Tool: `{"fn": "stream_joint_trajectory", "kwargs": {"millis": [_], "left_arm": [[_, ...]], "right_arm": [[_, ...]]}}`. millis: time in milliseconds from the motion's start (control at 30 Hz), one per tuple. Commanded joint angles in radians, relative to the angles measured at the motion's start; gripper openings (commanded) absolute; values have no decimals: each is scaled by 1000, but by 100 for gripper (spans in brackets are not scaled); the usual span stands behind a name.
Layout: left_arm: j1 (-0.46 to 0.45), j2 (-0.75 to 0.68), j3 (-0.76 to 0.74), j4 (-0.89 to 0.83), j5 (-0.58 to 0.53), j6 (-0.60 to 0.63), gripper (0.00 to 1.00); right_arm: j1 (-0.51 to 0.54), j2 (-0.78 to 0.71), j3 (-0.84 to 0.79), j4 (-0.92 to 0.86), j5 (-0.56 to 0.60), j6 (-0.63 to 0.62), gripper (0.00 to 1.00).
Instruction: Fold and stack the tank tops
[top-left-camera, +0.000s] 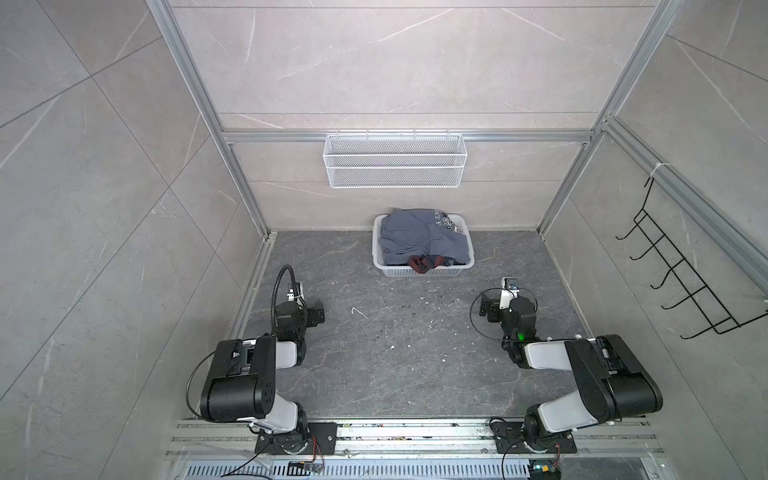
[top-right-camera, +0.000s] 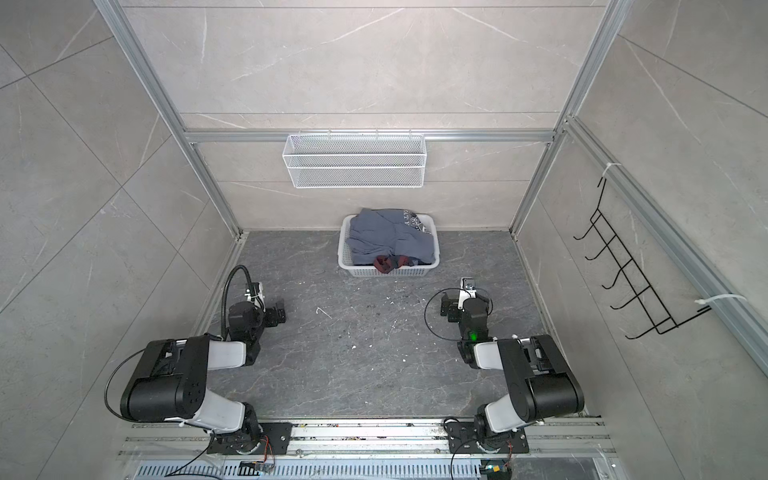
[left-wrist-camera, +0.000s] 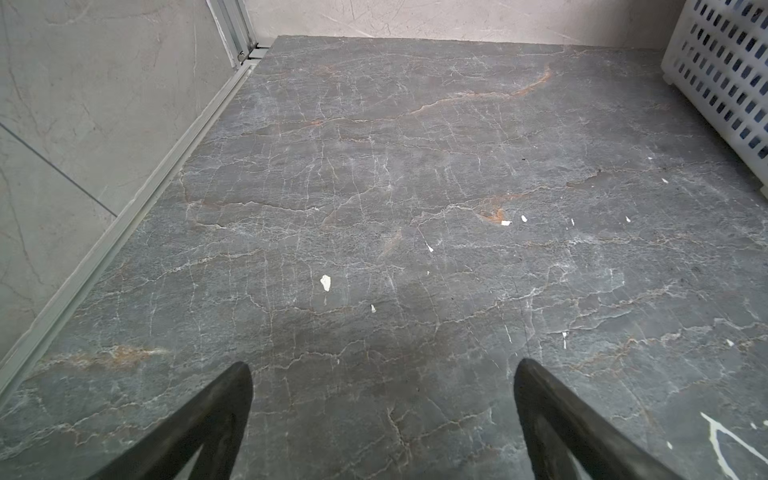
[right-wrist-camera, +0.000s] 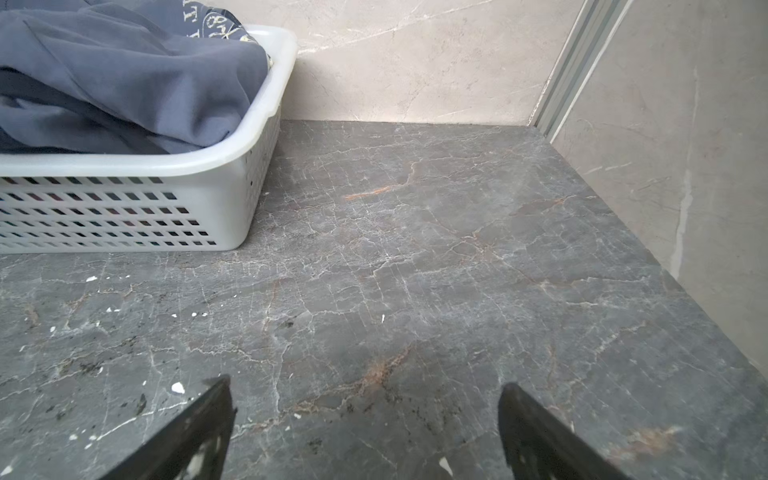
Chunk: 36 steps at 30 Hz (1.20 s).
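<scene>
Both grippers stand wide open with nothing between their fingers. The left gripper (left-wrist-camera: 382, 365) looks out over the bare grey table (left-wrist-camera: 415, 208), and its wrist view catches only a corner of the white basket (left-wrist-camera: 723, 75) at the edge. The right gripper (right-wrist-camera: 365, 382) likewise faces bare table, with the basket (right-wrist-camera: 124, 166) ahead of it and off to one side. In both top views the two grippers sit well apart, left (top-left-camera: 318, 313) and right (top-left-camera: 486, 309), each turned inward toward the middle and both well short of the basket.

The basket (top-left-camera: 422, 272) sits at the far middle of the table, close to the back wall. Both tank tops lie crumpled inside it. The blue top (top-left-camera: 415, 239) lies uppermost and fills most of the basket, with white lettering showing near the far right corner; the right wrist view shows its cloth (right-wrist-camera: 124, 75) heaped above the rim. The navy top (top-left-camera: 419, 263) lies beneath it, and only a bit of maroon trim and dark cloth peeks out at the near edge. No "23" can be made out.

A white wire shelf (top-left-camera: 395, 160) hangs on the back wall above the basket, and a black hook rack (top-left-camera: 681, 282) hangs on the right wall.
</scene>
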Motion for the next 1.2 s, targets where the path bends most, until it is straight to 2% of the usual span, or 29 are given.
{"fn": "stream_joint_trajectory", "kwargs": {"millis": [0, 900, 1033, 1100, 1167], "left_arm": [[5, -11, 22, 21, 8, -16, 100], [4, -15, 17, 27, -3, -14, 100], [-48, -123, 7, -35, -100, 3, 100], [-74, -218, 29, -175, -164, -8, 100], [-93, -318, 57, -296, -164, -26, 100]], "right_arm": [[-2, 6, 17, -5, -9, -4, 99], [-3, 4, 13, 2, -9, -6, 99], [7, -31, -6, 11, -71, -45, 99], [17, -108, -31, 0, -50, -47, 99], [24, -226, -12, -146, -39, -36, 99]]}}
